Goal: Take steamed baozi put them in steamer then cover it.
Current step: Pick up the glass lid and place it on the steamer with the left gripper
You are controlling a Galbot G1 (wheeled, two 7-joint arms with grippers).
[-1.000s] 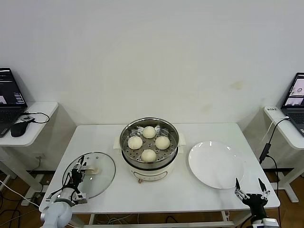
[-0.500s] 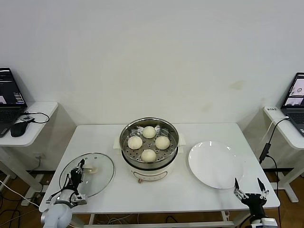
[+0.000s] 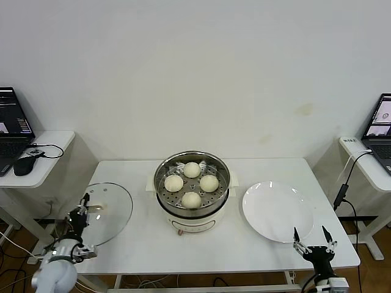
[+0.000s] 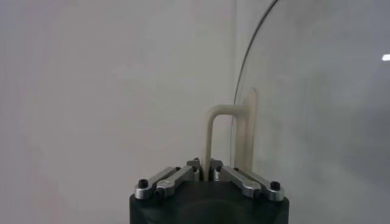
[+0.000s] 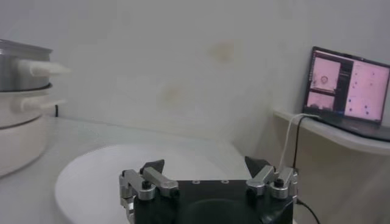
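Observation:
Several cream-white baozi [image 3: 191, 199] sit in the open steel steamer [image 3: 221, 173] at the table's centre. The clear glass cover [image 3: 110, 210] hangs tilted over the table's left edge, lifted off the surface. My left gripper [image 3: 84, 215] is shut on its cream handle [image 3: 98, 207]. The left wrist view shows the fingertips of that gripper [image 4: 205, 167] pinching the handle loop [image 4: 210, 137], with the glass [image 4: 311, 91] beside it. Open and holding nothing, my right gripper [image 3: 310, 240] hovers at the table's front right corner, just in front of the plate; it [image 5: 204, 164] shows the same in its wrist view.
A flat white plate [image 3: 278, 211] lies to the right of the steamer; the right wrist view shows this plate [image 5: 109, 176] and the steamer's side [image 5: 18, 67]. Side desks with laptops [image 3: 12, 128] [image 3: 380, 125] flank the table. A cable [image 3: 343, 183] hangs at the right.
My left gripper closed on the cover's handle, then lifted the cover off the table and carried it left, tilting it. The right gripper shifted slightly left, still open.

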